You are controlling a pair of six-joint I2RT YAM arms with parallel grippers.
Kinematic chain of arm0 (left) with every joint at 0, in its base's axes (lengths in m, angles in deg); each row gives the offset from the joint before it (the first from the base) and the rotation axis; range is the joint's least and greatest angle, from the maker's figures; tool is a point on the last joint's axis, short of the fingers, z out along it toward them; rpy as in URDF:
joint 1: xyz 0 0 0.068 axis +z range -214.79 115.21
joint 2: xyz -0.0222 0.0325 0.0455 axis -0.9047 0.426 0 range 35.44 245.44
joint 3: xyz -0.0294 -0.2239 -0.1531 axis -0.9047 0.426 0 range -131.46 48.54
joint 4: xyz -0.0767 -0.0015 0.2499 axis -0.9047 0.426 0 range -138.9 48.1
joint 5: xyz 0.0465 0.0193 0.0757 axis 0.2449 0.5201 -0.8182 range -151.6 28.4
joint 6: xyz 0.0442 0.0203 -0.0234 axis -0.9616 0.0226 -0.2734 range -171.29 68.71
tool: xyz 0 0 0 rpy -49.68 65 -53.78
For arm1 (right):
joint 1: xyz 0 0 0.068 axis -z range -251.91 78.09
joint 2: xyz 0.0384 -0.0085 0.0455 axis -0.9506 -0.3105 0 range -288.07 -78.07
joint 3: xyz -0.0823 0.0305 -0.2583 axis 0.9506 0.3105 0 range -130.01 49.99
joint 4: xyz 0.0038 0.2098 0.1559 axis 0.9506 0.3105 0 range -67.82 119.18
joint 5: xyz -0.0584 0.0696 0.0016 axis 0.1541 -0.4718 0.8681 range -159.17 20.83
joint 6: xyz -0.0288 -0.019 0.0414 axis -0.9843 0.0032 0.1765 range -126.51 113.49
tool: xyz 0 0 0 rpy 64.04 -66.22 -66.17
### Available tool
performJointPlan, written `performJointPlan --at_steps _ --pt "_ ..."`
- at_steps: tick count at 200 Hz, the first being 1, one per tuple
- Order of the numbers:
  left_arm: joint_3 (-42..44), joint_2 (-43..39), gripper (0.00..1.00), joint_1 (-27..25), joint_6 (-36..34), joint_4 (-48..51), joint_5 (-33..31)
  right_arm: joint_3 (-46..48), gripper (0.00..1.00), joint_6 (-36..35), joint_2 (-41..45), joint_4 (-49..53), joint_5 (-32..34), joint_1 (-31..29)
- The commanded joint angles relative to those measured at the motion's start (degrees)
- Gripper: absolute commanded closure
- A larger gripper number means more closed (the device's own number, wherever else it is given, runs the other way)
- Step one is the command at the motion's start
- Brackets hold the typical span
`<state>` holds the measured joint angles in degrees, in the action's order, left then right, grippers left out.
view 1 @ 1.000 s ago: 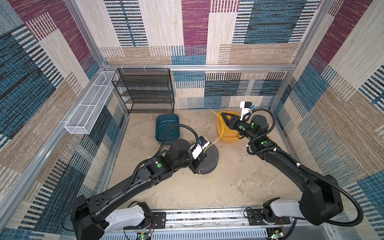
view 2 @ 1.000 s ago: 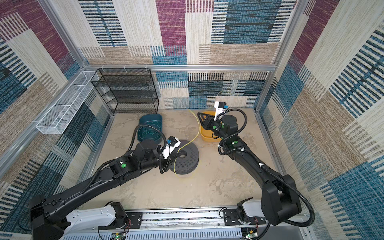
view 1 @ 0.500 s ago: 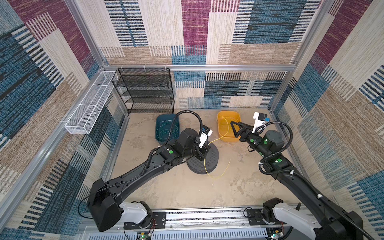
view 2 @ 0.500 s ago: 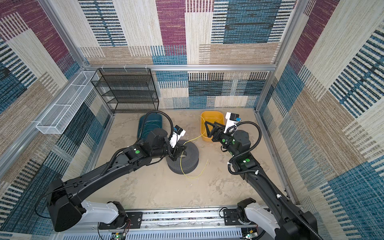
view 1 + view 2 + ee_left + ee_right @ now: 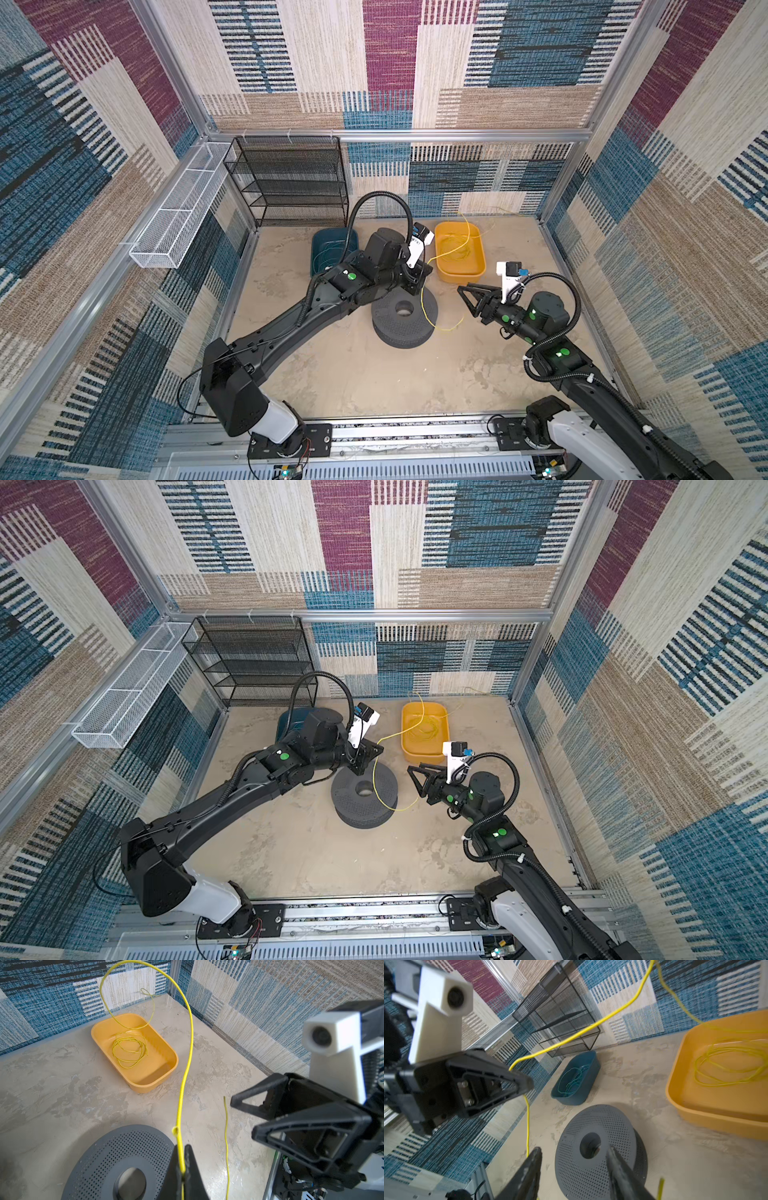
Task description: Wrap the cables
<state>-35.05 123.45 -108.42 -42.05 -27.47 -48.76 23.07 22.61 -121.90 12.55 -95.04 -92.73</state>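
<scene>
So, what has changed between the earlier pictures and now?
The right tool drew back from the yellow bin, open and empty. The left tool moved toward the back wall, still pinching the yellow cable, its tail now hanging past the grey spool's edge. Bin and spool stayed.

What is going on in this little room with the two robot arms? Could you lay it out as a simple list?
left gripper: shut on the yellow cable, just above the grey reel
right gripper: open, holding nothing, beside the reel
yellow cable: arcs from the yellow tray to the left gripper; its tail curves past the reel's edge
yellow tray: holds a loose yellow coil
blue tray: holds a blue-green coil
back wall: black mesh shelf
</scene>
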Motion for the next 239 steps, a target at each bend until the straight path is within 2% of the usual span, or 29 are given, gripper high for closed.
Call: performJointPlan --at_steps 1,29,60,77,127,150,168,239 --pt "-2.6 1.3 1.0 0.6 0.3 4.7 1.2 0.7 0.52 -1.1 0.0 -2.8 -4.3 -2.0" --pt "-4.3 2.3 1.0 1.0 0.3 6.3 1.5 1.2 0.51 -4.4 -1.8 -2.7 -3.4 -8.0" --pt "-6.1 3.3 1.0 1.2 -0.1 7.9 1.8 1.0 0.44 -7.7 -5.6 -4.0 -2.7 -12.7" --pt "-7.2 3.7 1.0 1.1 -0.3 9.0 2.0 0.2 0.43 -8.4 -9.1 -3.6 -0.8 -13.4" --pt "-9.3 4.3 1.0 1.3 -1.5 10.8 2.5 -0.3 0.48 -9.4 -14.1 -4.7 -3.2 -14.9" --pt "-9.9 4.6 1.0 1.3 -1.6 10.9 3.0 -0.8 0.6 -10.1 -14.6 -3.9 -3.1 -15.4" --pt "-10.6 5.0 1.0 1.3 -1.4 11.2 3.2 -1.0 0.62 -10.4 -15.1 -4.3 -3.3 -15.5" --pt "-11.7 5.5 1.0 1.3 -2.0 12.0 3.9 -2.2 0.96 -9.0 -16.8 -7.3 -5.5 -16.0"
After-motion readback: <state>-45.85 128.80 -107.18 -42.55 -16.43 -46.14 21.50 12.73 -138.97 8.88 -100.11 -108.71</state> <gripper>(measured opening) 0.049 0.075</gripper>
